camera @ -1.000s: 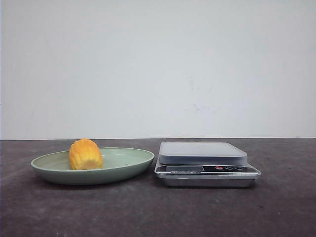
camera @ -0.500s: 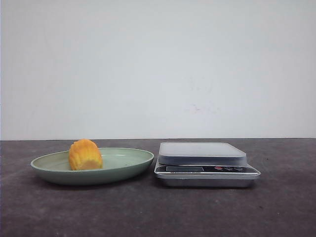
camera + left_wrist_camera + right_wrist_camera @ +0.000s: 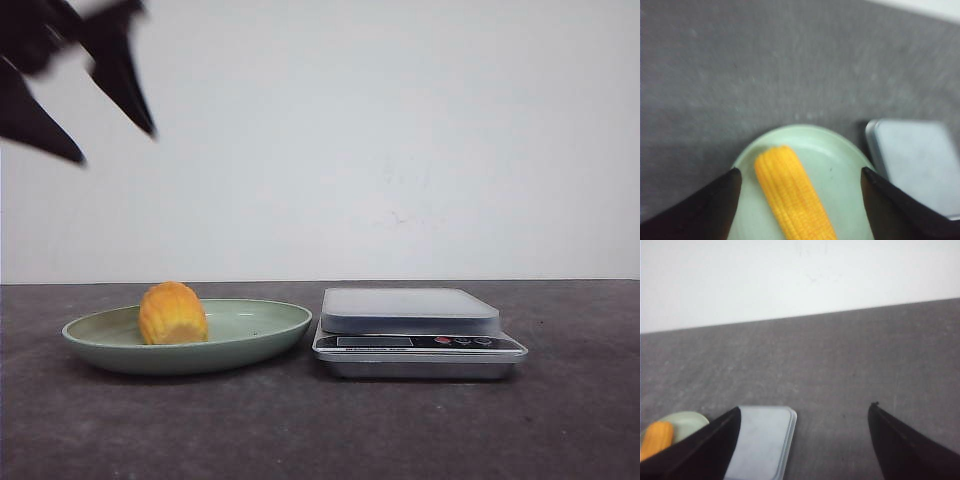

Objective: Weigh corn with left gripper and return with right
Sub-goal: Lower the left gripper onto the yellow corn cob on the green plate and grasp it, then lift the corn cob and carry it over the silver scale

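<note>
The yellow-orange corn lies on the left part of the pale green plate. My left gripper is open and empty, high above the plate at the upper left of the front view. In the left wrist view the corn lies between its spread fingers, well below them, on the plate. My right gripper is open and empty, above the table right of the scale; it does not show in the front view. The right wrist view shows the corn at its edge.
A silver kitchen scale with a grey platform stands right of the plate, close to it; it also shows in the left wrist view and the right wrist view. The table is dark grey, with a white wall behind.
My left gripper has come into the front view at the upper left, blurred by motion. The corn, plate and scale have not moved.
</note>
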